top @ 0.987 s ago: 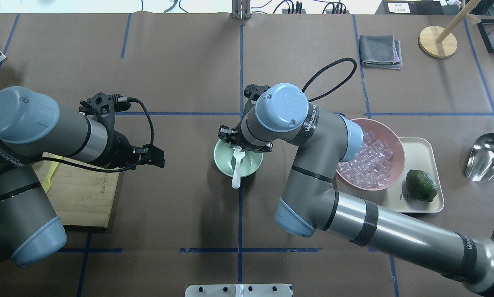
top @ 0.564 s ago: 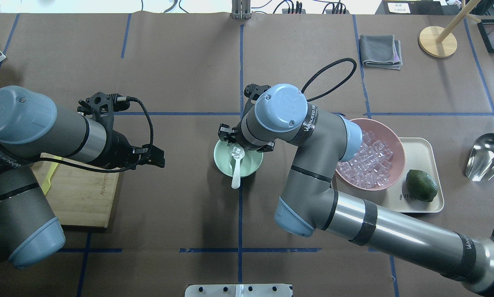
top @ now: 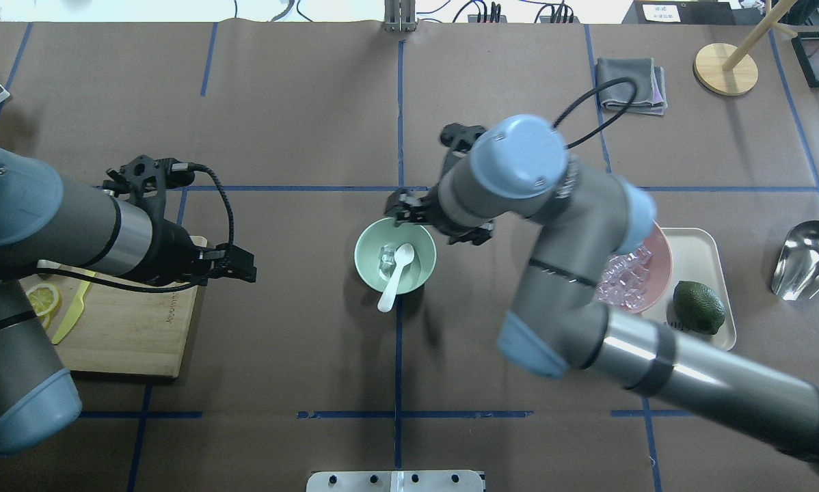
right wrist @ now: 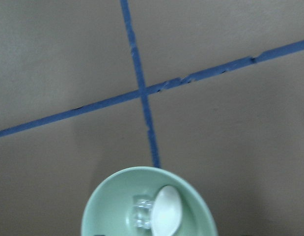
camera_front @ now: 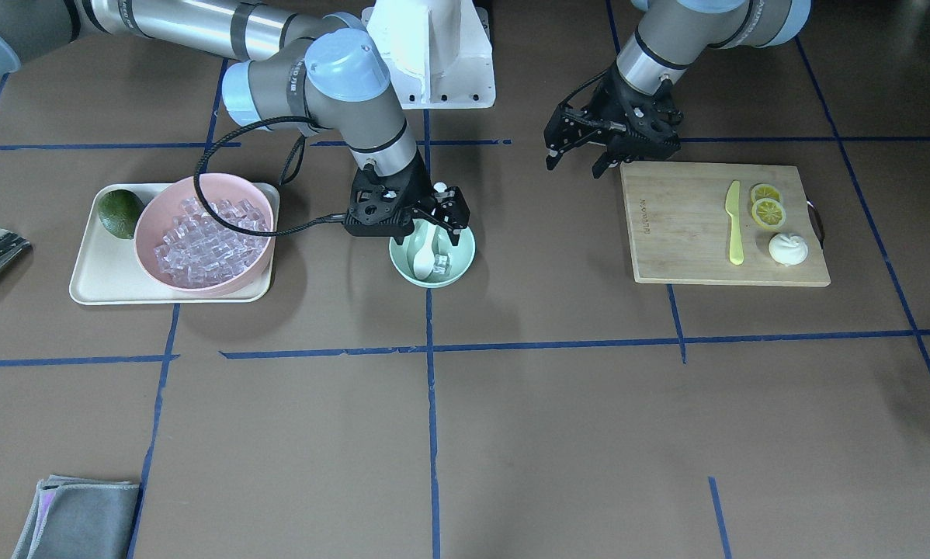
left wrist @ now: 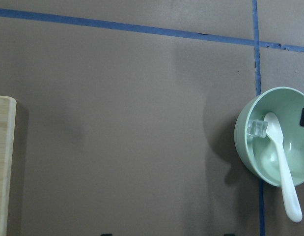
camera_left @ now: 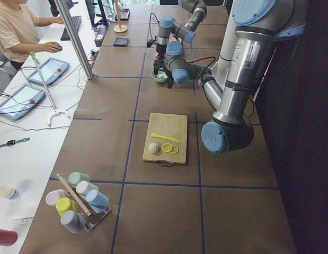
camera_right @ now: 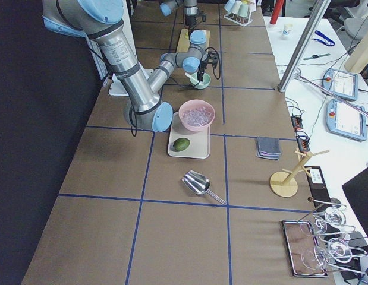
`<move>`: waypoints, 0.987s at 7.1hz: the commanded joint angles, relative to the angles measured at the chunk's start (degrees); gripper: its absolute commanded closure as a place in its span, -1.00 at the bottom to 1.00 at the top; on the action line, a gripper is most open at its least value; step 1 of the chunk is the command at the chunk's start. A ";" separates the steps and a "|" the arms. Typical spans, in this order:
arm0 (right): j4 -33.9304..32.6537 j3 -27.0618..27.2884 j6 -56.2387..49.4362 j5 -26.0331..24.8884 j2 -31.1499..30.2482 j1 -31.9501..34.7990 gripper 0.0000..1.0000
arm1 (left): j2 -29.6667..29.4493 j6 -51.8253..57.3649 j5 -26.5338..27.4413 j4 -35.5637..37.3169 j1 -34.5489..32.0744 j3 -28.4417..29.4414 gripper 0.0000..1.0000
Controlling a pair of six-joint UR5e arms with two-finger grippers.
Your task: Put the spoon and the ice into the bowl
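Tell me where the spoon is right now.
In the overhead view, near the middle, the spoon lies with its scoop inside the mint-green bowl beside an ice cube, its handle jutting over the rim toward the robot.

**A robotics lab bench**

Two industrial arms, the left arm (top: 61, 219) and the right arm (top: 690, 383), reached over a tabletop (top: 279, 328) covered in brown paper and gridded with blue tape (top: 400, 102). A white base (camera_front: 432, 54) sat at the top centre of the front-facing view. At the upper left of the left-side view, a seated operator (camera_left: 15, 32) worked at a white desk (camera_left: 26, 132) with a keyboard (camera_left: 72, 26) and tablets (camera_left: 50, 70). Cables (top: 491, 10) ran along the overhead view's top edge.
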 commanded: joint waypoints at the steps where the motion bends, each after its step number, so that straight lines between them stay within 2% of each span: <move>1: -1.68 12.24 -11.98 12.79 -14.51 11.66 -0.97 | 6.36 7.43 -0.42 -0.11 -1.73 -1.83 -0.61; 2: -1.68 15.42 -20.76 17.81 -21.55 17.72 -0.97 | 10.40 12.98 -0.51 -0.10 -3.82 -2.80 -0.61; 3: -1.68 16.41 -29.63 22.21 -27.53 23.96 -0.97 | 14.62 20.60 -2.95 0.07 -7.76 -3.50 -0.61; 5: -1.77 16.33 -51.76 23.66 -39.40 33.03 -0.97 | 21.31 36.85 -9.10 0.24 -18.03 -2.90 -0.61; 6: -2.90 15.28 -61.62 23.66 -42.77 37.34 -0.98 | 24.39 45.99 -10.34 0.42 -23.48 -1.50 -0.61; 7: -8.22 14.49 -71.46 23.23 -43.67 41.99 -0.98 | 26.24 55.56 -11.31 0.42 -28.93 1.73 -0.61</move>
